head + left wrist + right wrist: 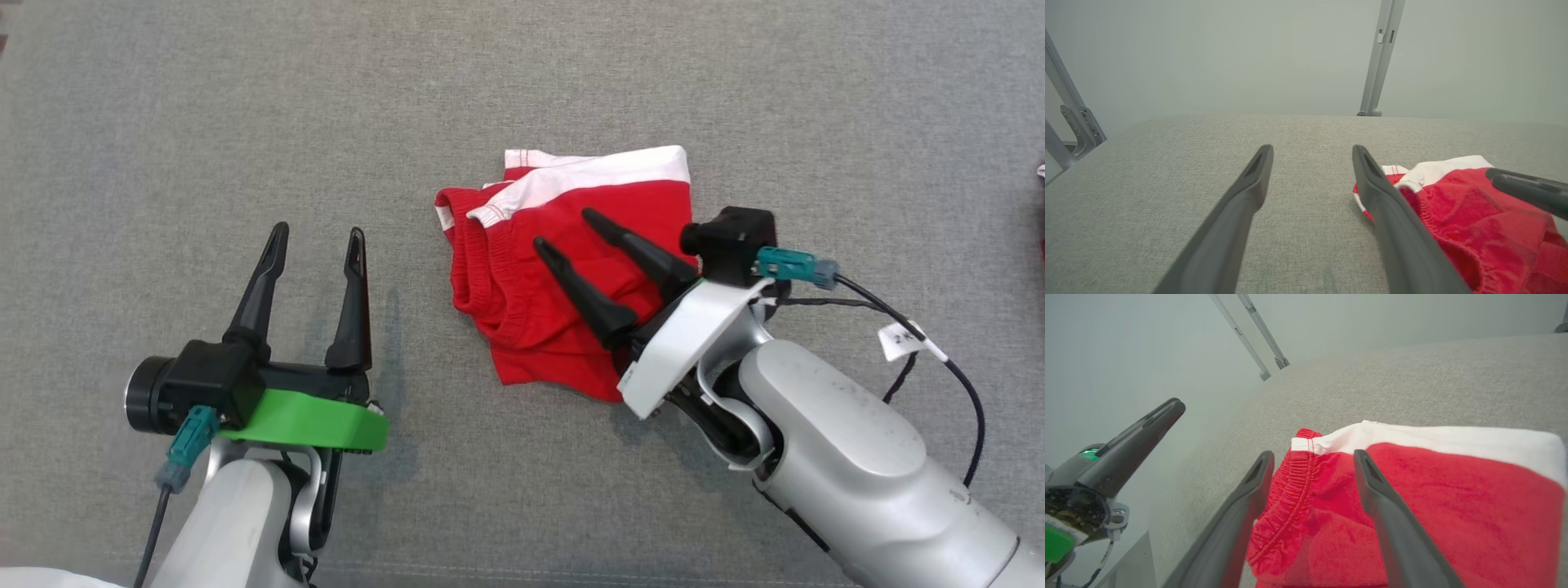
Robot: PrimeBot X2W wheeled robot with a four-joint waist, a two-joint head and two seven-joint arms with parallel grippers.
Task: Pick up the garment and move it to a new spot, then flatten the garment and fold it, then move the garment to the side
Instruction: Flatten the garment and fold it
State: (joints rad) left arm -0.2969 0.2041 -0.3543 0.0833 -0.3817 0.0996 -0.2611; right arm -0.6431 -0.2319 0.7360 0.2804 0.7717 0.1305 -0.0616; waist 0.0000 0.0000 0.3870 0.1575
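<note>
- We see the garment [506,286] — soft red knit shorts with a white band and gathered elastic hems — lying roughly folded on the counter [245,106], which is covered in flat grey woven cloth.
- The right claw [563,229] hovers over the garment's near right part, its tapered dark fingers apart.
- The left claw [318,229] is spread too, empty, just left of the garment.
- The left wrist view adds a grey metal post [1380,57] beyond the counter's far edge.

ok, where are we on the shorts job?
Done, apparently: the red shorts lie folded in a compact layered stack on the grey surface. In hand: nothing; the right gripper is open above the shorts, the left gripper open over bare surface beside them. Left: probably the final move to the side, not yet visibly done.
</note>
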